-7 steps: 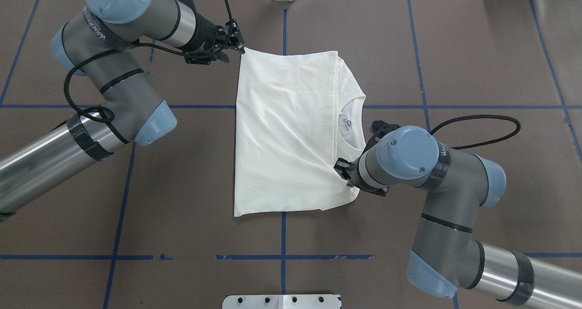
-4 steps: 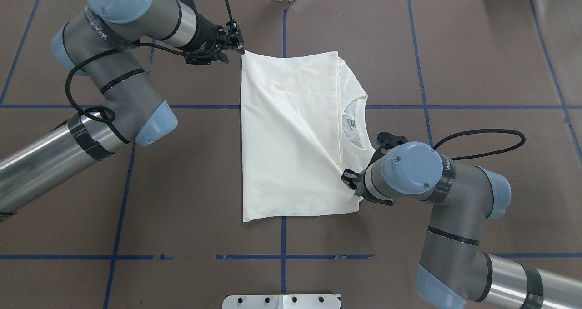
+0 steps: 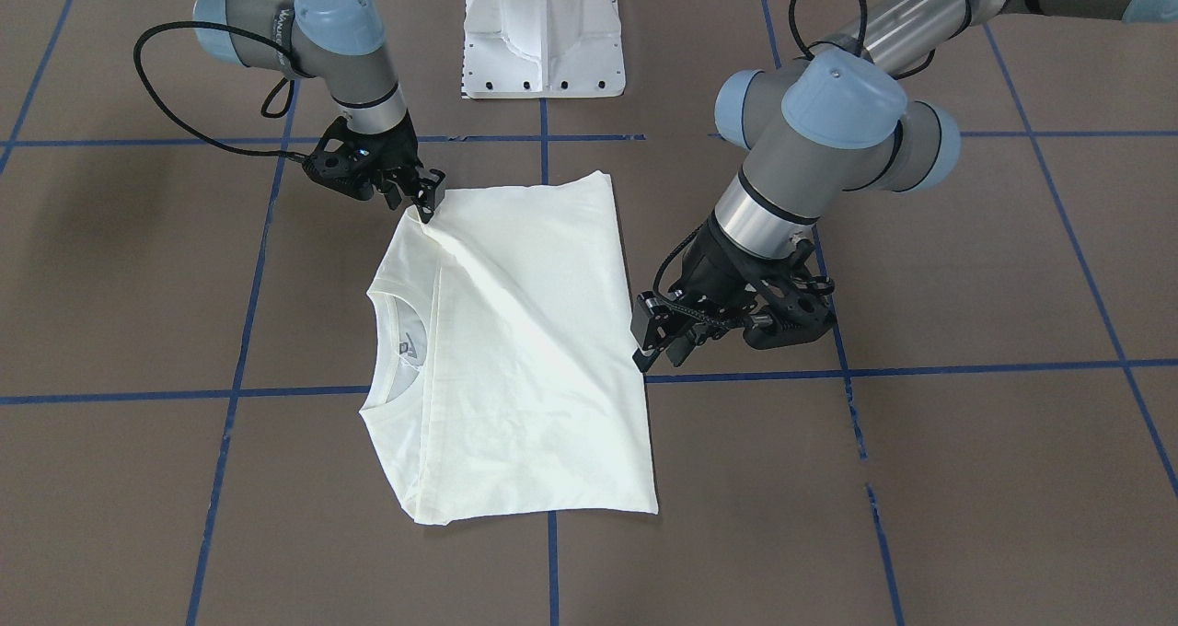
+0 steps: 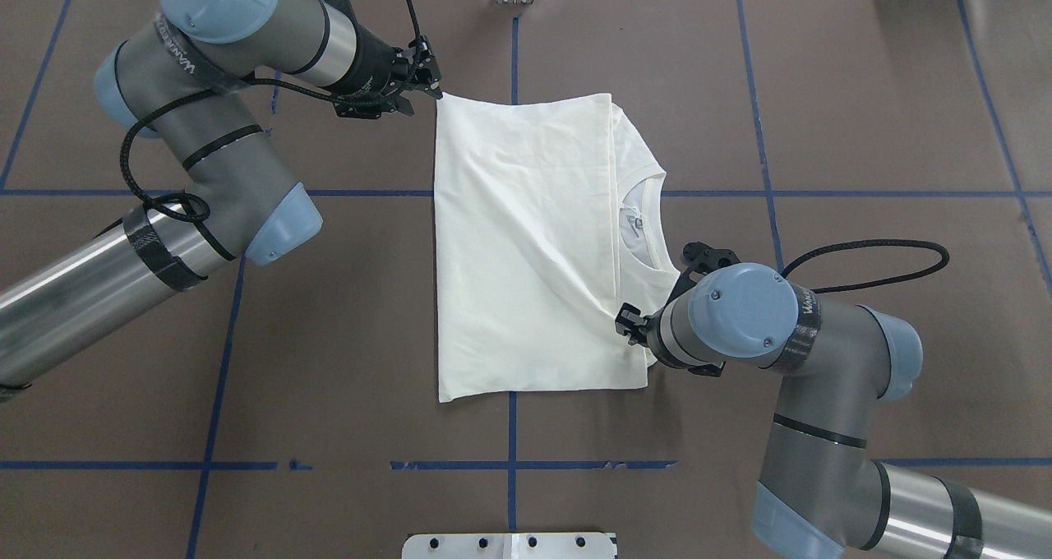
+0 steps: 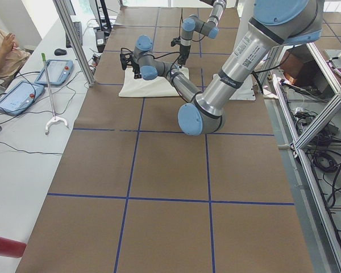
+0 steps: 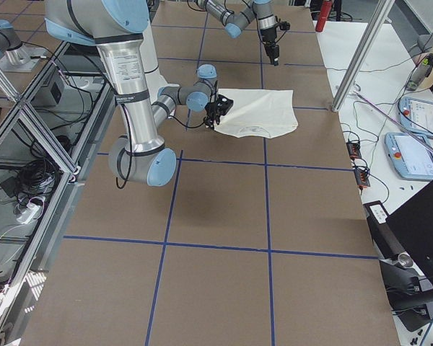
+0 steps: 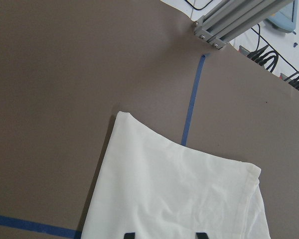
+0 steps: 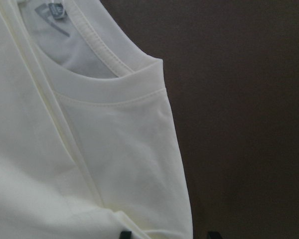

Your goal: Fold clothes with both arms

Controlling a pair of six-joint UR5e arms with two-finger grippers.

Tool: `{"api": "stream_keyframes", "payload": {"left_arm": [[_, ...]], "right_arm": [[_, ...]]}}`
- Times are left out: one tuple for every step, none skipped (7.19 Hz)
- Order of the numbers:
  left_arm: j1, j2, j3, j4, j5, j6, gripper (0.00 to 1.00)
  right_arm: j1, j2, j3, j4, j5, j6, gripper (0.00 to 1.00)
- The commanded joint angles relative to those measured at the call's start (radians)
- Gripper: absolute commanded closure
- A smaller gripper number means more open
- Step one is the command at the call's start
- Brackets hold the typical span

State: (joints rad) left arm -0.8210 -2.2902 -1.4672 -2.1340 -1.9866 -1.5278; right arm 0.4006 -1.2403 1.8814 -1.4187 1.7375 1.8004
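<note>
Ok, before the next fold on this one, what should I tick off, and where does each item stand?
1. T-shirt lies flat on the table, collar showing: ok.
2. Its edges run square with the blue tape lines: ok.
3. Left hand open and holding nothing: ok.
4. Left hand placed on fabric for a two-arm fold: not ok; it hangs off the fabric, near its edge.
5. Right hand gripping the T-shirt at its shoulder: not ok; its tips look apart in the wrist view, yet creases run to it.

Robotics lab: robot arms (image 4: pixel 222 140), tape-gridded table (image 4: pixel 863 90), aluminium framing (image 5: pixel 73 37), teach pendants (image 5: pixel 58 71), loose cables (image 5: pixel 324 159).
</note>
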Motion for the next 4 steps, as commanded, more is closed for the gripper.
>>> {"api": "stream_keyframes", "payload": {"left_arm": [[0.002, 0.001, 0.002, -0.001, 0.0, 0.0, 0.5], [0.002, 0.001, 0.002, -0.001, 0.0, 0.0, 0.5], [0.002, 0.001, 0.002, 0.0, 0.0, 0.0, 0.5], [0.002, 0.001, 0.002, 0.0, 0.0, 0.0, 0.5]], "right_arm": [[-0.008, -0.004, -0.001, 0.003, -0.03, 0.005, 0.34], [-0.011, -0.001, -0.005, 0.006, -0.03, 0.007, 0.33], [-0.012, 0.01, -0.005, 0.006, -0.03, 0.019, 0.33], [-0.019, 0.01, -0.008, 0.007, -0.03, 0.025, 0.35]]}}
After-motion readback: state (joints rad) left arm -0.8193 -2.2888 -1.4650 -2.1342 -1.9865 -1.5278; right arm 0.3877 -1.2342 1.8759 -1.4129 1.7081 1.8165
